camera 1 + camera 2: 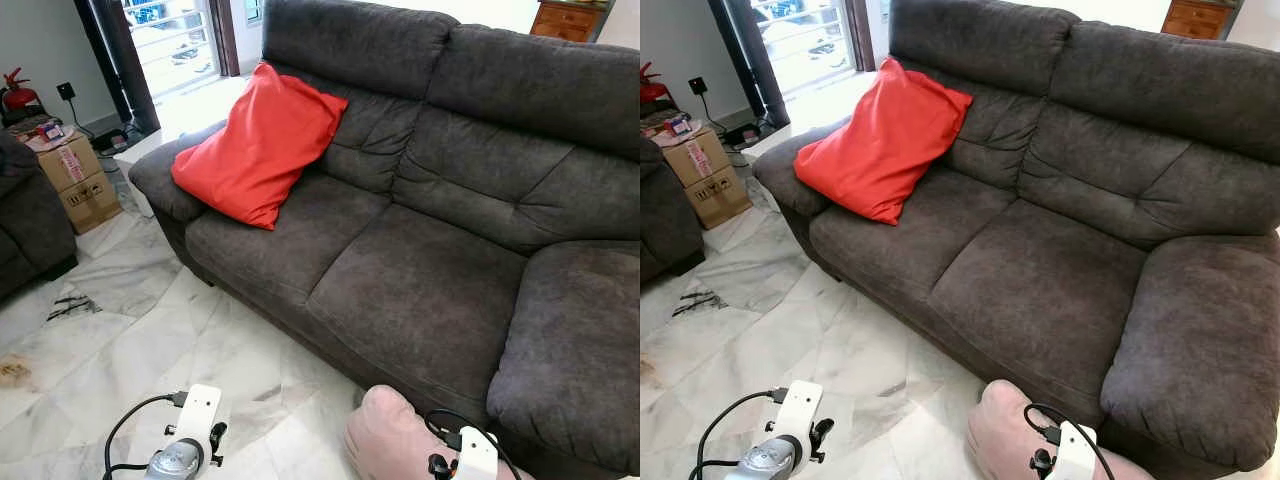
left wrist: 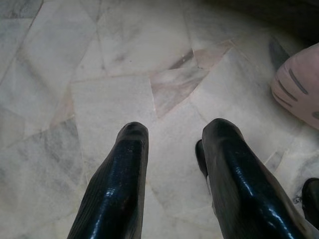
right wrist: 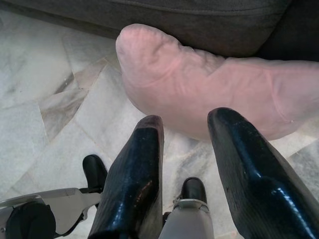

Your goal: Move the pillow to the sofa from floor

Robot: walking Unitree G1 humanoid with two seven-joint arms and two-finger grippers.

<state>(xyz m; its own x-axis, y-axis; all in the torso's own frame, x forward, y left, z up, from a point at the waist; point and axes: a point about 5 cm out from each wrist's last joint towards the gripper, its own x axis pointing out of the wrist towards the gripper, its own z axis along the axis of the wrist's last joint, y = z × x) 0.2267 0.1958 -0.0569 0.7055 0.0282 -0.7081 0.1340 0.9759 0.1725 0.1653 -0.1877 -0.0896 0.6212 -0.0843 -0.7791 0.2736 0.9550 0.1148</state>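
Note:
A pale pink pillow (image 3: 199,89) lies on the marble floor against the front of the dark grey sofa (image 1: 420,290); its end shows at the lower edge of the left eye view (image 1: 385,440). My right gripper (image 3: 187,129) hangs open just above the pillow's near edge, nothing between its fingers. My left gripper (image 2: 172,134) is open over bare floor, with the pillow (image 2: 299,84) off to its side. A red pillow (image 1: 258,145) leans against the sofa's left armrest and backrest.
Cardboard boxes (image 1: 78,180) stand at the far left beside another dark seat (image 1: 25,225). Small dark veins mark the marble floor (image 1: 150,340). The sofa's right armrest (image 1: 575,340) bulges close to my right arm.

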